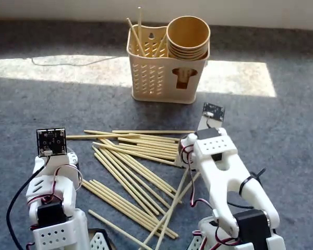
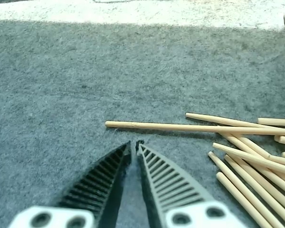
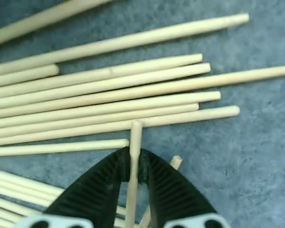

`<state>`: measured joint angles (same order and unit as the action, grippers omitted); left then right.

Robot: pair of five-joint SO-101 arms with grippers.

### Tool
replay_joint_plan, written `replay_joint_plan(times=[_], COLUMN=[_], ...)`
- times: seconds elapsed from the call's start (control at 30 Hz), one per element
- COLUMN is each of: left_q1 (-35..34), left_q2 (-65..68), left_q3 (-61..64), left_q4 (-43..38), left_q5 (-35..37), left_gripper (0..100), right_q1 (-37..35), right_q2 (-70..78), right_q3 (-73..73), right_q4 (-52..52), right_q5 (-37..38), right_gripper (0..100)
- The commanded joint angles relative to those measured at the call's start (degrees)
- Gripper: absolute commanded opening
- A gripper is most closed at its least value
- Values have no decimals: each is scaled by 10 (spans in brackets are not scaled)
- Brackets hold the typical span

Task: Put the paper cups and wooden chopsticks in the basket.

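Most wooden chopsticks (image 1: 146, 148) lie scattered on the grey carpet (image 2: 61, 71) between the arms, the paper cups (image 1: 188, 51) sit stacked in the basket (image 1: 156, 78) beyond, the right gripper (image 3: 134, 157) pinches one chopstick (image 3: 136, 135), and the left gripper (image 2: 134, 147) has its jaws closed on nothing.

left hand (image 2: 134, 146) closed and empty, pointed low; right hand (image 3: 135, 155) pinching a chopstick (image 3: 135, 130)

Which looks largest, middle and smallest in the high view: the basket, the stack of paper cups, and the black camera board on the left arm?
1. basket
2. stack of paper cups, counting only the part above the basket rim
3. black camera board, smallest even though it sits nearer the camera
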<state>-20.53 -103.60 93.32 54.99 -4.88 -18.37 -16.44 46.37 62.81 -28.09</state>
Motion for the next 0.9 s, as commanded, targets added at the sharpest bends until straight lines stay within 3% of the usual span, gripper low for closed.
replay_joint_plan(times=[0.0, 0.4, 0.63, 0.87], left_q1=[-4, -4, -4, -6], left_q2=[-6, -6, -6, -6], left_q3=[-4, -4, -4, -4], left_q4=[1, 1, 1, -1], left_q5=[-4, -4, -4, -4], left_gripper=[39, 39, 39, 39], right_q1=[2, 2, 2, 2], right_q2=[-1, -1, -1, 4], right_q3=[-97, -326, -478, -647], right_q4=[84, 199, 198, 186], right_q5=[-3, -2, 3, 65], right_gripper=[5, 5, 5, 5])
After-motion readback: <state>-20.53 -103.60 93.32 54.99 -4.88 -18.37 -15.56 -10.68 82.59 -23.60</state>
